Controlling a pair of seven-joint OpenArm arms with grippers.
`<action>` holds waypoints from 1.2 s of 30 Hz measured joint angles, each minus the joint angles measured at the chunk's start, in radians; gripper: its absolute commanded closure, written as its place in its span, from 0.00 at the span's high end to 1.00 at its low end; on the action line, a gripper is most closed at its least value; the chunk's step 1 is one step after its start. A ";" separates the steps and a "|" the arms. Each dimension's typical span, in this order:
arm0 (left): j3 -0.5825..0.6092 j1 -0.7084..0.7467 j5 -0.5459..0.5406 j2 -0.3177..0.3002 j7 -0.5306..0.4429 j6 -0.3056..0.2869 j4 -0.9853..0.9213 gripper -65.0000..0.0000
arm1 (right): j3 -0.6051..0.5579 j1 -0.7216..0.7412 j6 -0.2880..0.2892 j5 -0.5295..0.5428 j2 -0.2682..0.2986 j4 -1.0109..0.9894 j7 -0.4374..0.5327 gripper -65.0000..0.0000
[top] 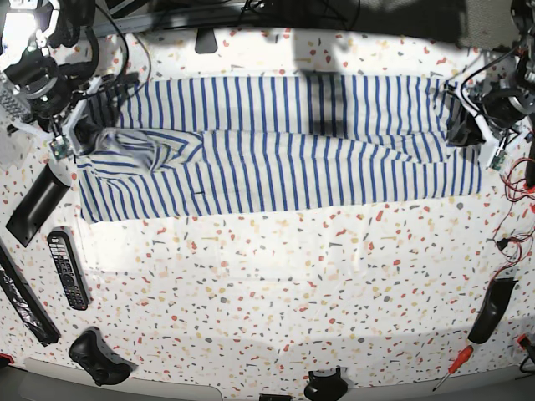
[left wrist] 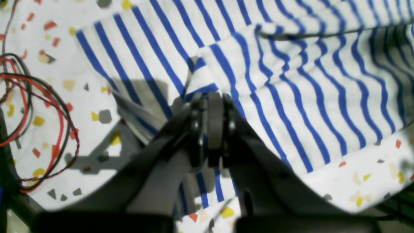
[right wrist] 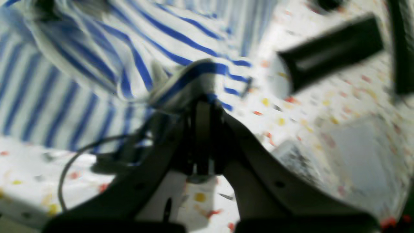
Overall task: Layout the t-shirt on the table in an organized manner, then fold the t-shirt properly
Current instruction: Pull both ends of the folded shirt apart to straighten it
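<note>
The white, blue-striped t-shirt (top: pixel 284 150) lies stretched sideways across the far half of the speckled table (top: pixel 276 284). It is folded over on itself, with a bunched hump near its left end. In the base view, my left gripper (top: pixel 464 132) sits at the shirt's right end. Seen from the left wrist, the left gripper (left wrist: pixel 212 97) is shut on a pinched fold of the t-shirt (left wrist: pixel 291 90). My right gripper (top: pixel 84 138) is at the shirt's left end. The blurred right wrist view shows that gripper (right wrist: pixel 203 103) shut on a lifted edge of the t-shirt (right wrist: pixel 97 64).
A remote control (top: pixel 67 269), a black bar (top: pixel 35 209) and a game controller (top: pixel 96 355) lie at the left and front left. A screwdriver (top: pixel 451 365) and a black handle (top: pixel 493 309) lie front right. Red and black wires (left wrist: pixel 38 123) loop by the left arm.
</note>
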 measured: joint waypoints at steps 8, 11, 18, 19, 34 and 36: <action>0.000 0.000 0.000 0.000 0.054 0.001 0.000 0.00 | 0.018 0.000 -0.004 0.001 0.000 0.000 -0.028 0.00; 0.000 0.000 0.000 0.000 0.062 0.000 0.000 0.00 | 0.018 -0.001 -0.044 0.004 0.000 0.000 -0.034 0.00; -0.018 0.000 -0.001 -0.005 0.077 0.000 0.000 0.00 | 0.018 0.000 -0.119 0.004 0.000 0.000 -0.048 0.00; -0.029 0.000 -0.002 -0.005 0.079 0.000 0.000 0.00 | 0.018 0.000 -0.134 0.004 0.000 0.000 -0.048 0.00; -0.135 0.067 -0.226 -0.005 0.157 -0.089 0.001 0.00 | 0.018 0.000 -0.191 0.006 -0.027 0.000 -0.087 0.00; -0.135 0.084 -0.226 -0.005 0.158 -0.090 0.001 0.00 | 0.018 0.000 -0.191 0.004 -0.031 0.000 -0.086 0.00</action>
